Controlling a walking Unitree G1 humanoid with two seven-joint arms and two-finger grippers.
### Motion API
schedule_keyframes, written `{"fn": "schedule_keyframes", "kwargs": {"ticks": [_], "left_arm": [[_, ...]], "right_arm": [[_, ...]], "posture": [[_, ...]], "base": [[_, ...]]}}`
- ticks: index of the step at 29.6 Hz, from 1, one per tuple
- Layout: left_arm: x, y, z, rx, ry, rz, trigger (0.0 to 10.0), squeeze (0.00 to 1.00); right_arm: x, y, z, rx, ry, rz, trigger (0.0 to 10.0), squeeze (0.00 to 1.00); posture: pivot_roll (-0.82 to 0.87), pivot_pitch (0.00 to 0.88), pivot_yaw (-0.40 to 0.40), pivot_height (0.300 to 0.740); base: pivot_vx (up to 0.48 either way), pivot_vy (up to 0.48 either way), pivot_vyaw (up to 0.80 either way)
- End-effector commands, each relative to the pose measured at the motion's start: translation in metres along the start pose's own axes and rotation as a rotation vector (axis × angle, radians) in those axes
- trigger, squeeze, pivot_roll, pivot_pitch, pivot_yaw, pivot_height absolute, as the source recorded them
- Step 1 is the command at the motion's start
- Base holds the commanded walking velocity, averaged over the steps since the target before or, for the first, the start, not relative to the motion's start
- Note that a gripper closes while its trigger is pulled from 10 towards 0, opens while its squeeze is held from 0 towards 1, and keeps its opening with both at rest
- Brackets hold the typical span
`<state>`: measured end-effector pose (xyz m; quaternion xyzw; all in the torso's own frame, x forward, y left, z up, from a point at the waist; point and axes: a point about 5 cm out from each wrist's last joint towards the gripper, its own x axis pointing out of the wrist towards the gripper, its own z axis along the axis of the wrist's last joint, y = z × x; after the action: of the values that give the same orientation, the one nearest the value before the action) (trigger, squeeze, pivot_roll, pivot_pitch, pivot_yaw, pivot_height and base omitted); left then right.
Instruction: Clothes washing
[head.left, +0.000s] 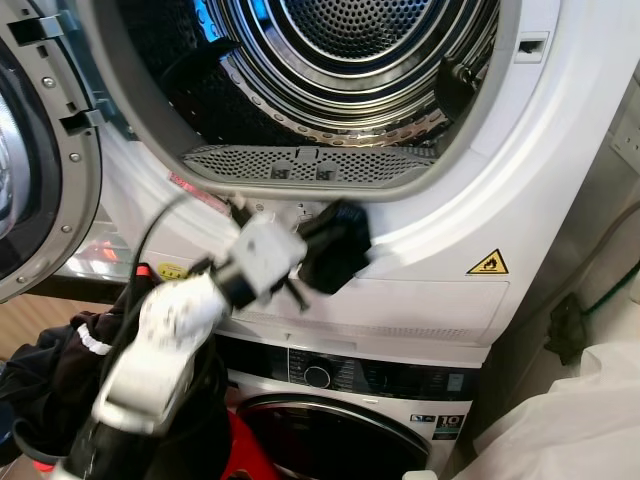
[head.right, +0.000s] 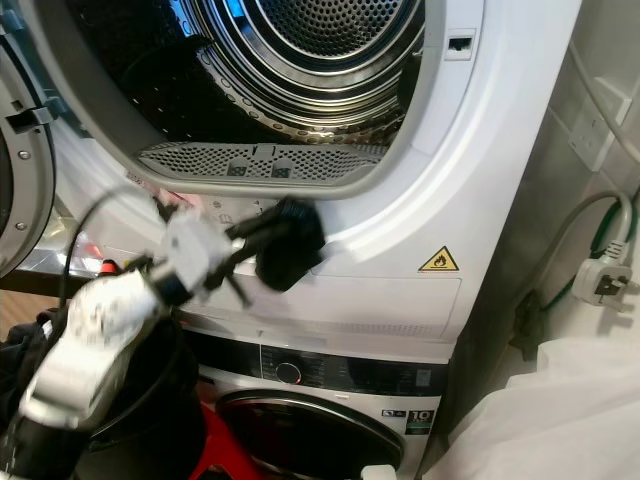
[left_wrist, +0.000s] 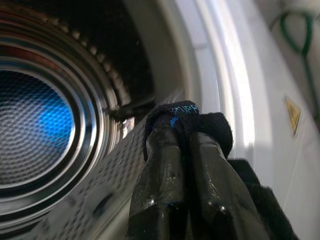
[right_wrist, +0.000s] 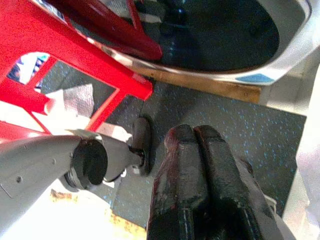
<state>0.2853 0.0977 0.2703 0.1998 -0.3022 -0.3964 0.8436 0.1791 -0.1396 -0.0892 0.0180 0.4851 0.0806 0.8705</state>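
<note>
At the far left edge of the head views the open dryer door (head.left: 30, 160) hangs swung out, and below it, in the lower left corner, a heap of dark clothes (head.left: 55, 375) lies bunched beside the robot's silver left arm (head.left: 165, 345). That arm slants up toward the middle of the frame, where the left gripper (head.left: 335, 245) is clenched on a black garment (head.right: 288, 243), holding it against the white front panel just below the rim of the dryer opening (head.left: 300, 165); the left wrist view shows the two black fingers (left_wrist: 165, 165) pressed together with the dark cloth pinched at their tips. Above, the steel drum (head.left: 350, 50) takes up the upper centre. Beneath the dryer sits the washing machine (head.left: 350, 400), its control strip at lower centre. Toward the right, a yellow warning sticker (head.left: 487, 263) marks the dryer's front, and a white plug (head.right: 603, 278) hangs near the right edge. The right gripper (right_wrist: 200, 137) points at the speckled floor (right_wrist: 225, 120), its fingers closed together on nothing, beside a red stool (right_wrist: 60, 55).
</note>
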Motion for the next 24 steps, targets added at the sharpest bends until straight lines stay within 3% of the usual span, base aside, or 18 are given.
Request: {"fn": "schedule_keyframes", "kwargs": {"ticks": [1,4,8,9,11,15,17,19,24], "left_arm": [[-0.005,-0.007,-0.001,-0.065,0.012,-0.021,0.0,0.0],[-0.014,-0.018,-0.002,-0.105,0.029,-0.044,0.0,0.0],[-0.028,-0.023,0.0,-0.136,0.052,-0.017,0.0,0.0],[-0.035,-0.019,0.008,-0.141,0.047,0.075,0.0,0.0],[-0.049,-0.027,0.009,-0.195,0.103,0.121,0.0,0.0],[-0.071,-0.054,-0.01,-0.301,0.24,0.067,0.0,0.0],[-0.095,-0.076,-0.035,-0.373,0.369,0.03,0.0,0.0],[-0.099,-0.079,-0.039,-0.379,0.39,0.025,0.0,0.0],[-0.116,-0.09,-0.058,-0.46,0.496,0.013,0.0,0.0]], "right_arm": [[0.001,0.004,0.012,-0.009,-0.045,0.032,10.0,0.0],[0.001,0.004,0.023,-0.047,-0.093,0.124,10.0,0.0],[-0.003,0.006,0.019,-0.178,-0.083,0.287,10.0,0.0],[-0.006,0.0,0.013,-0.251,-0.058,0.345,10.0,0.0],[-0.01,-0.008,0.012,-0.27,-0.051,0.403,10.0,0.0],[-0.012,-0.011,0.022,-0.27,-0.085,0.46,10.0,0.0],[-0.014,-0.009,0.034,-0.318,-0.112,0.522,10.0,0.0],[-0.014,-0.009,0.037,-0.328,-0.116,0.535,10.0,0.0],[-0.02,0.007,0.07,-0.377,-0.22,0.724,10.0,0.0]], "posture": [[0.08,0.0,0.131,0.74],[0.08,0.0,0.131,0.74],[0.08,0.0,0.13,0.74],[0.08,0.0,0.127,0.74],[0.1,0.0,0.121,0.74],[0.11,0.0,0.115,0.74],[0.11,0.0,0.112,0.74],[0.11,0.0,0.113,0.74],[0.1,0.0,0.117,0.74]], "base": [[0.0,0.0,0.0],[0.0,0.0,0.0],[0.0,0.0,0.0],[0.0,0.0,0.0],[0.0,0.0,0.0],[0.0,0.0,0.0],[0.0,0.0,0.0],[0.0,0.0,0.0],[0.0,0.0,0.0]]}}
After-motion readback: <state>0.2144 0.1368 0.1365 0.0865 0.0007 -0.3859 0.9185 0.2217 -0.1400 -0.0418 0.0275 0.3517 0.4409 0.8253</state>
